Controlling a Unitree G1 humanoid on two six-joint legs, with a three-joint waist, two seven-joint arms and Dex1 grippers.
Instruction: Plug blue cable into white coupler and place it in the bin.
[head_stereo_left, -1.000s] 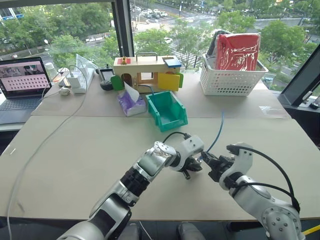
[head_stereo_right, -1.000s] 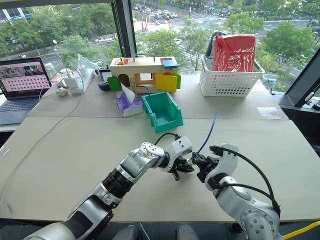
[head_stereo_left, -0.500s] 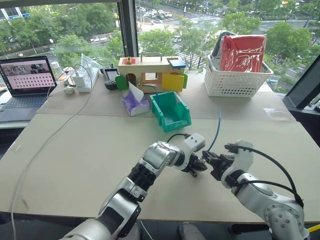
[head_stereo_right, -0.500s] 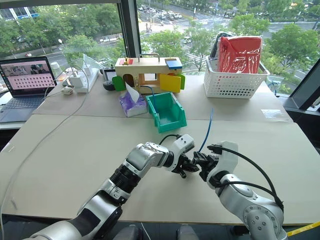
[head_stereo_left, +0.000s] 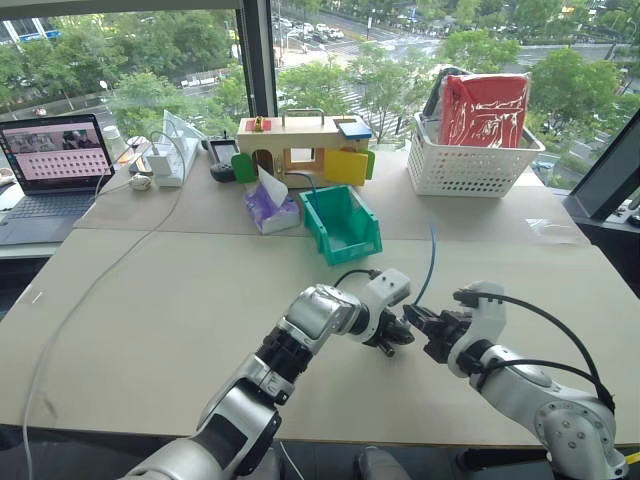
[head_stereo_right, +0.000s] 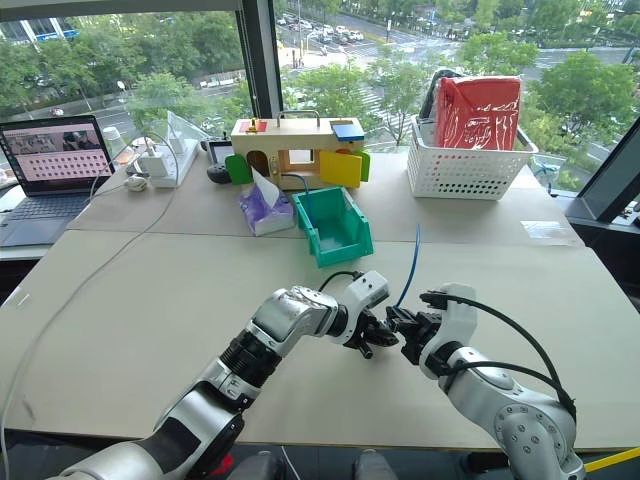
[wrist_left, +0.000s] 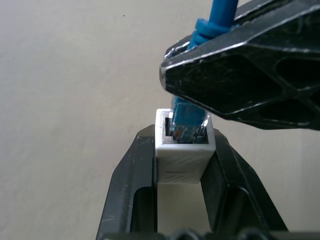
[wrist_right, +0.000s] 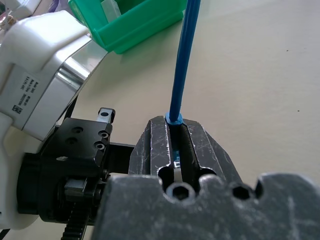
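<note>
Near the front middle of the surface (head_stereo_left: 150, 300), the white coupler (wrist_left: 183, 152) is gripped between the two fingers of the left end effector (head_stereo_left: 393, 335). At the mouth of its socket the clear plug of the blue cable (head_stereo_left: 430, 262) is held. Just beside it, the right end effector (head_stereo_left: 422, 322) is clenched on the cable behind the plug, the cord rising from it. Farther back, the green bin (head_stereo_left: 345, 224) is seen.
</note>
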